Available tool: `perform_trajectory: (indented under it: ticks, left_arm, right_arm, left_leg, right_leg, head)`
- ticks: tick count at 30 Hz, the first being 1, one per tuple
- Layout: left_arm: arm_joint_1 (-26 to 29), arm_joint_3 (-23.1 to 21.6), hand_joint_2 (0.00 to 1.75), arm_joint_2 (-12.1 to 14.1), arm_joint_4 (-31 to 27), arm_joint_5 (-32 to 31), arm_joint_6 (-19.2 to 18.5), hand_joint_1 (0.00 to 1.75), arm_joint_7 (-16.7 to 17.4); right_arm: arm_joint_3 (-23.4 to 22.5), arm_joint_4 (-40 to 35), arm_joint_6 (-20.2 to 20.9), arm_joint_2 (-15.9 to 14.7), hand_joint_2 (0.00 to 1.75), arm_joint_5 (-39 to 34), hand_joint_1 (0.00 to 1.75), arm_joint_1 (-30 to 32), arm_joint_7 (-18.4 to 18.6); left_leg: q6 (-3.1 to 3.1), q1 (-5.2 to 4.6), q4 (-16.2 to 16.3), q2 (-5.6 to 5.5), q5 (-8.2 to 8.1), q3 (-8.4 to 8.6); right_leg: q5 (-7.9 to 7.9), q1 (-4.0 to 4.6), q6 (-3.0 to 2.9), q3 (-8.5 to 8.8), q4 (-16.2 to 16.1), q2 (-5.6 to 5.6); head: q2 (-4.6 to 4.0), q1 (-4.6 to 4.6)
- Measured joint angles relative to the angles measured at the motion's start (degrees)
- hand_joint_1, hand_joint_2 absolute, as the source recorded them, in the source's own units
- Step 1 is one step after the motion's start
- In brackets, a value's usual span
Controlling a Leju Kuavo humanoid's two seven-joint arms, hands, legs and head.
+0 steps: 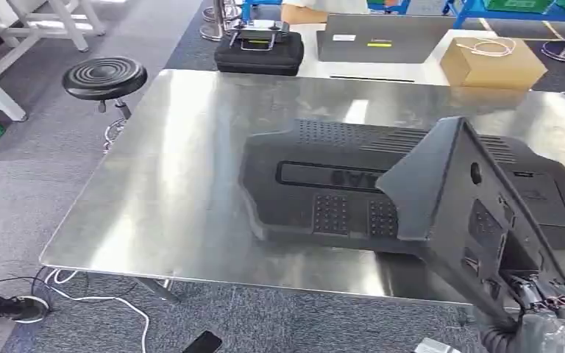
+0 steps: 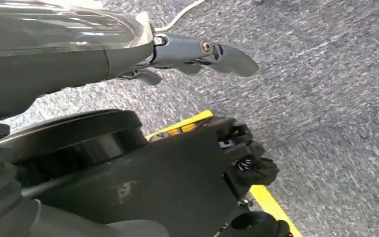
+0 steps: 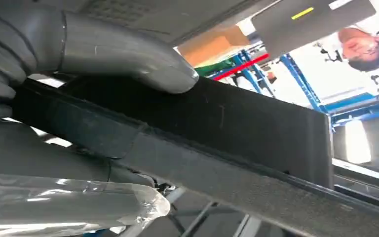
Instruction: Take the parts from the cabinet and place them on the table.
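Gripped at its lower end by the right hand (image 1: 552, 316), thumb clamped over its edge, a black plastic panel (image 1: 456, 206) stands tilted at four o'clock above the steel table (image 1: 169, 191). Lowered as is, I judge it could knock the flat black part (image 1: 324, 191) lying at centre, or tip over on release. The left hand (image 2: 197, 52) hangs over carpet, fingers extended and holding nothing.

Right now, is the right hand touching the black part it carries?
Touching. In the right wrist view, the right hand grips the black part: its grey thumb presses on the panel's top.
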Motion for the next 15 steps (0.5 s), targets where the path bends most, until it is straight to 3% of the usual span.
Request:
perform_trajectory:
  ticks: [1,2,4,5,6,7,9,10,13,14,15]
  left_arm:
    - [-0.1,-0.1,1.75,0.0,0.0,0.0,0.0,0.00,0.0]
    - [-0.1,-0.1,1.75,0.0,0.0,0.0,0.0,0.00,0.0]
    - [-0.2,-0.2,1.75,0.0,0.0,-0.1,0.0,0.00,0.0]
    - [-0.2,-0.2,1.75,0.0,0.0,-0.1,0.0,0.00,0.0]
    - [-0.2,-0.2,1.75,0.0,0.0,-0.1,0.0,0.00,0.0]
    - [-0.2,-0.2,1.75,0.0,0.0,-0.1,0.0,0.00,0.0]
    - [-0.2,-0.2,1.75,0.0,0.0,-0.1,0.0,0.00,0.0]
    - [-0.1,-0.2,1.75,0.0,0.0,-0.1,0.0,0.00,0.0]
    - [-0.3,-0.2,1.75,-0.1,0.0,-0.1,0.0,0.00,0.1]
    - [-0.3,-0.3,1.75,-0.1,0.0,-0.1,0.0,0.00,0.1]
    - [-0.4,-0.3,1.75,0.0,0.0,-0.1,0.0,0.00,0.1]
  right_arm:
    - [-0.5,-0.5,0.0,0.0,1.75,0.8,1.75,-0.1,-0.4]
    - [-1.2,-1.0,0.0,0.1,1.75,1.5,1.75,-0.3,-0.7]
    - [-3.0,-1.9,0.0,0.2,1.75,2.7,1.75,-0.7,-1.5]
    - [-4.0,-2.5,0.0,0.2,1.75,2.7,1.75,-1.0,-1.7]
    - [-5.2,-3.1,0.0,0.2,1.75,2.3,1.75,-1.4,-1.8]
    - [-6.4,-3.6,0.0,0.2,1.75,1.9,1.75,-1.8,-1.9]
    - [-8.6,-4.5,0.0,-0.1,1.75,0.8,1.75,-2.7,-2.0]
    - [-9.5,-4.8,0.0,-0.4,1.75,0.5,1.75,-3.1,-2.1]
    - [-11.0,-5.4,0.0,-0.8,1.75,0.3,1.75,-3.4,-2.1]
    - [-11.4,-5.6,0.0,-0.9,1.75,0.3,1.75,-3.4,-2.1]
    - [-11.6,-5.9,0.0,-1.0,1.75,0.3,1.75,-3.5,-2.1]
  left_leg:
    - [0.27,0.06,-0.2,0.02,-0.16,0.27]
    - [0.43,0.07,-0.2,0.05,-0.28,0.39]
    - [0.72,0.02,-0.1,0.06,-0.70,0.59]
    - [0.78,0.00,-0.1,0.02,-0.94,0.81]
    - [0.77,-0.01,-0.1,-0.09,-1.23,1.22]
    - [0.73,-0.02,-0.1,-0.18,-1.58,1.77]
    - [0.48,-0.06,-0.2,-0.25,-2.42,3.19]
    - [0.27,-0.06,-0.3,-0.25,-2.74,3.59]
    - [-0.60,-0.22,-0.6,-0.20,-3.08,3.50]
    - [-0.96,-0.25,-0.9,-0.17,-3.10,3.70]
    - [-1.27,-0.36,-0.8,-0.12,-3.56,3.87]
  right_leg:
    - [-1.22,0.06,0.22,-0.75,2.0,0.00]
    - [-3.12,0.02,0.47,-2.74,5.8,0.00]
    - [-6.43,-0.11,0.83,-8.27,15.2,-0.01]
    - [-6.51,-0.10,0.89,-10.31,18.0,-0.01]
    - [-4.88,-0.10,0.91,-10.81,17.5,0.00]
    - [-2.22,-0.07,0.86,-9.96,14.6,0.00]
    - [4.47,0.03,0.35,-6.09,4.3,0.00]
    - [4.40,0.25,-0.18,-4.85,2.3,0.01]
    - [3.91,0.68,-1.03,-4.75,1.1,-0.01]
    - [3.93,0.67,-1.28,-4.73,0.8,0.04]
    - [4.20,-0.02,-1.70,-4.25,0.1,-0.03]
  head:
    - [0.00,0.13]
    - [0.00,0.13]
    - [0.00,0.13]
    - [0.00,0.13]
    - [0.00,0.11]
    - [0.00,0.13]
    - [0.00,0.13]
    - [0.00,0.09]
    - [0.00,0.07]
    - [0.00,0.09]
    - [-0.02,0.04]
